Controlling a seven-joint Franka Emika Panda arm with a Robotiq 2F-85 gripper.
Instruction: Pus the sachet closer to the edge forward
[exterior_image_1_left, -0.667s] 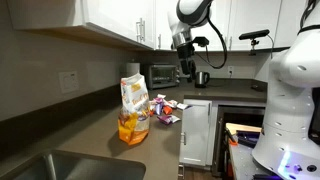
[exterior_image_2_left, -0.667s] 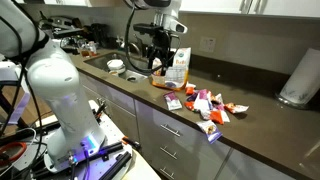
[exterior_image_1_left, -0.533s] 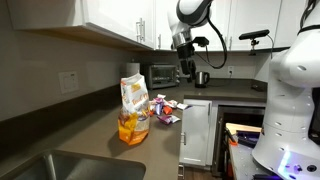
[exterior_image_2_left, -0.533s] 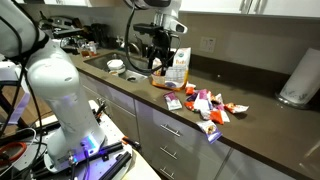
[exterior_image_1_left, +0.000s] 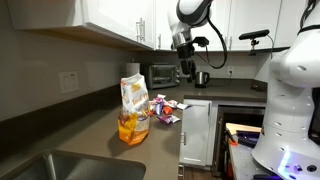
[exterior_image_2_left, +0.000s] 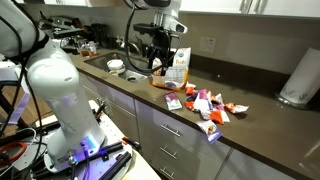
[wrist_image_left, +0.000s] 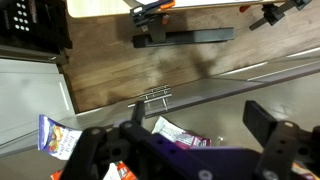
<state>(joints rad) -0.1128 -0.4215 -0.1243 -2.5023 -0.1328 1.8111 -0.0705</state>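
Observation:
A pile of several small sachets shows in both exterior views (exterior_image_1_left: 165, 108) (exterior_image_2_left: 205, 105), lying on the dark countertop near its front edge (exterior_image_1_left: 181, 137) (exterior_image_2_left: 140, 90). My gripper (exterior_image_1_left: 187, 68) (exterior_image_2_left: 158, 60) hangs open and empty well above the counter, apart from the pile. In the wrist view my gripper (wrist_image_left: 200, 118) has its two dark fingers spread wide. A white and purple sachet (wrist_image_left: 165, 128) lies on the counter below, between them. Another sachet (wrist_image_left: 55, 135) lies to the left. The counter's edge (wrist_image_left: 230, 88) runs across above them.
A tall bag with orange contents (exterior_image_1_left: 132, 110) (exterior_image_2_left: 178, 66) stands on the counter beside the pile. A sink (exterior_image_1_left: 70, 165) is in the near counter. Bowls (exterior_image_2_left: 116, 66) sit in the sink. Drawer fronts with a handle (wrist_image_left: 155, 97) and wood floor lie past the edge.

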